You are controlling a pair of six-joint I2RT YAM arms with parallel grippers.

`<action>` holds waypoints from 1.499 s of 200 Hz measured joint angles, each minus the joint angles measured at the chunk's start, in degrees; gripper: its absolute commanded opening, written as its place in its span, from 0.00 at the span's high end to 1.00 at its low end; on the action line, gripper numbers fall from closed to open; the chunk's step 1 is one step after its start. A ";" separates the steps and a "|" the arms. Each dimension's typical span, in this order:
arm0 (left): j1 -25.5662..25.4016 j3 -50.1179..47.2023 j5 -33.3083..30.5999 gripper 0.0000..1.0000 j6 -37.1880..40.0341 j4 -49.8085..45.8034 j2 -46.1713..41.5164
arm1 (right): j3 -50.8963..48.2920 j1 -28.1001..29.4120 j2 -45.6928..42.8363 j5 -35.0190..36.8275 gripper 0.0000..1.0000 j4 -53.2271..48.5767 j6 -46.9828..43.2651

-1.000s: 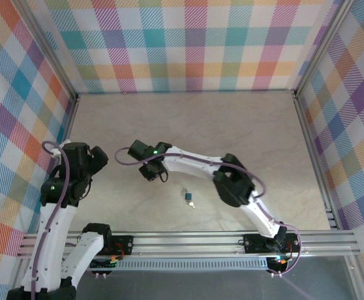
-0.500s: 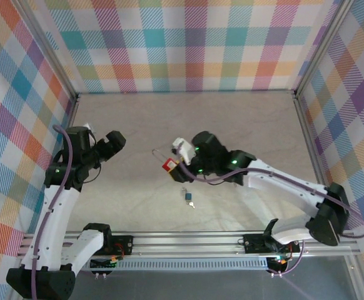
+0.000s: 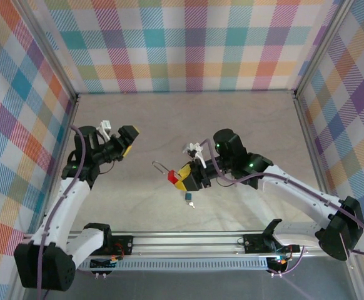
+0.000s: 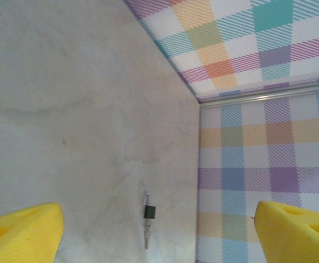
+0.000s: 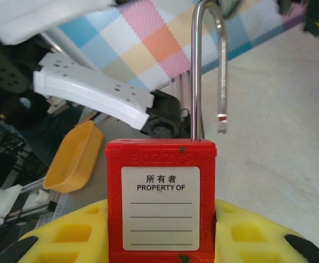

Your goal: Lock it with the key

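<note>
Clamping the red padlock (image 5: 160, 205) between yellow fingers (image 5: 247, 241), the right gripper (image 3: 185, 179) held it above the table (image 3: 244, 125); its wrist view showed the shackle (image 5: 206, 66) open. From the left wrist, the key (image 4: 147, 212) lay on the table, with the left gripper (image 4: 159, 230) spread wide.

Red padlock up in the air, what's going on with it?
The right pincer is holding the red padlock above the table, and its metal shackle is open. The small key lies on the table just below, with nothing touching it. The left pincer is open and empty, off to the left and facing the key. The padlock is not locked yet.
</note>
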 measured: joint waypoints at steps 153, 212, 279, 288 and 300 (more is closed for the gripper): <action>-3.89 -10.64 19.80 0.07 -18.75 28.85 -15.78 | 0.57 -0.81 5.53 -12.31 1.00 2.21 2.73; -7.39 -4.85 22.71 0.13 -3.54 5.95 -20.48 | 0.57 -0.79 6.27 -15.93 1.00 3.85 4.85; -8.81 -4.92 25.29 0.16 1.62 -1.92 -24.04 | 1.55 0.35 9.33 -17.59 1.00 4.07 5.70; -9.11 -4.94 25.51 0.17 2.23 -2.91 -24.41 | 1.66 0.44 9.33 -17.79 1.00 4.11 5.70; -9.57 -4.94 25.70 0.18 2.99 -4.15 -24.96 | 1.75 0.44 9.33 -18.16 1.00 4.33 5.90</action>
